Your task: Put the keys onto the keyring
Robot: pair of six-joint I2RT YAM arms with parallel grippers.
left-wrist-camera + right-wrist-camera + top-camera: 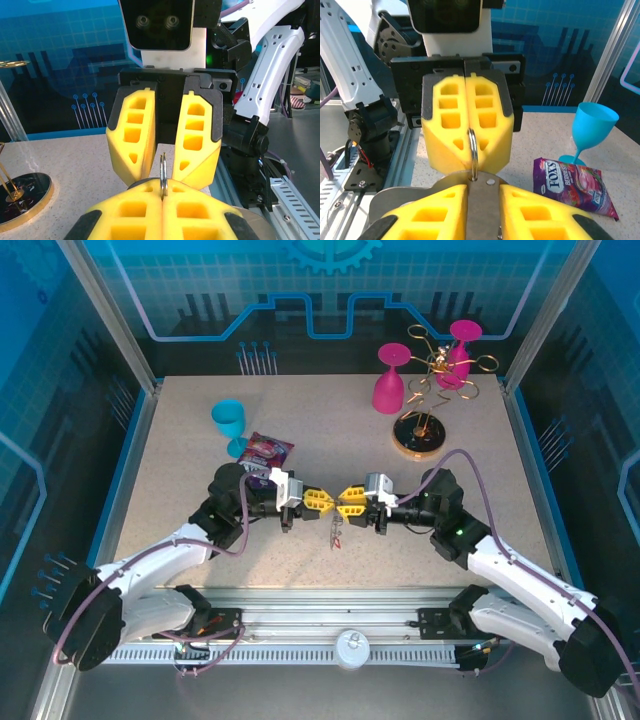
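From above, the two arms reach in from either side and meet nose to nose over the table, midway between its side edges and nearer the near edge. The left gripper (322, 501) and the right gripper (352, 503) have their yellow tips almost touching. Just in front of that meeting point hang the keys (336, 535), a thin little cluster with a speck of red. They hang from the left gripper, clear of the table. Toward the far left are a blue cup (228, 422) and a purple snack packet (266, 452). Toward the far right corner are a gold wire rack (440, 365) and two pink glasses (390, 385).

From the left wrist, that gripper's own fingers (130, 215) are clenched flat together on the keyring (163, 172). It is a thin metal loop seen edge-on, standing upright out of the seam between them. Opposite, the right gripper's fingers (132, 135) are released, spread to either side of the loop without touching it.

From the right wrist, the left gripper's pads (447, 125) are pressed shut with the loop (473, 150) sticking out toward the camera. The right gripper's own fingers (437, 215) sit apart below it. The packet (575, 185) and the cup (592, 125) lie off to the right.
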